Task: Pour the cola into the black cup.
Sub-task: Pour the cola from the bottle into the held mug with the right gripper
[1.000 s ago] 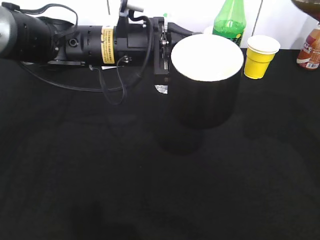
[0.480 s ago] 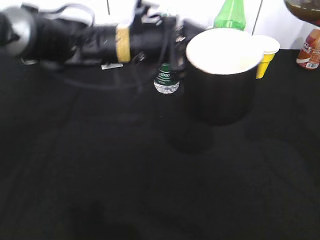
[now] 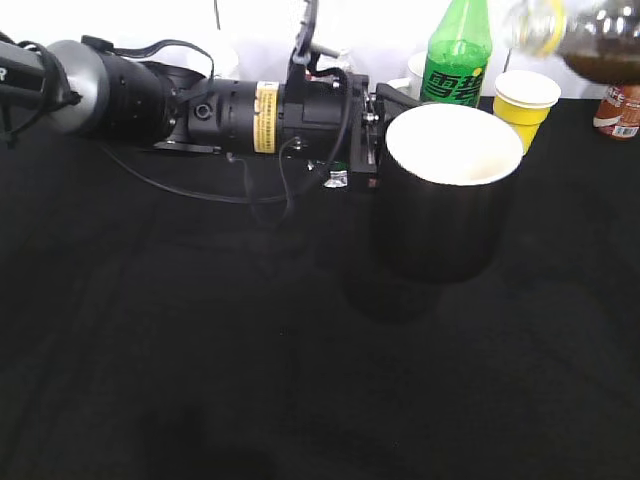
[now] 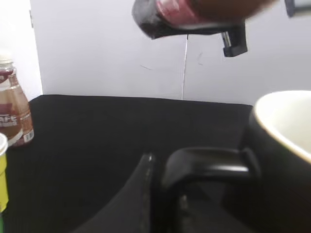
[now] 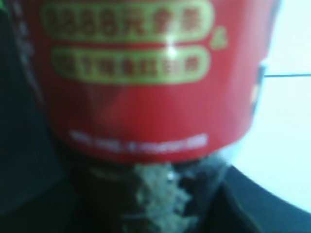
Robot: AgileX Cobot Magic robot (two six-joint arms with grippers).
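The black cup (image 3: 450, 215) with a white inside hangs a little above the black table, casting a shadow below it. My left gripper (image 3: 373, 150) is shut on its side handle (image 4: 209, 162). The cup's rim shows at the right of the left wrist view (image 4: 286, 121). The cola bottle (image 3: 590, 35) lies tilted at the top right, its yellow-ringed neck pointing left above and behind the cup. No stream shows. My right gripper (image 4: 233, 36) holds the bottle. Its red label (image 5: 146, 73) and dark foamy cola fill the right wrist view.
A tall green soda bottle (image 3: 457, 60) and a yellow paper cup (image 3: 523, 105) stand just behind the black cup. A brown coffee bottle (image 3: 620, 105) stands at the far right edge. A small water bottle is mostly hidden behind my left arm (image 3: 230, 100).
My left arm has carried the black cup to the right. The cola bottle has tipped down into view, neck towards the cup. The small water bottle is covered again.
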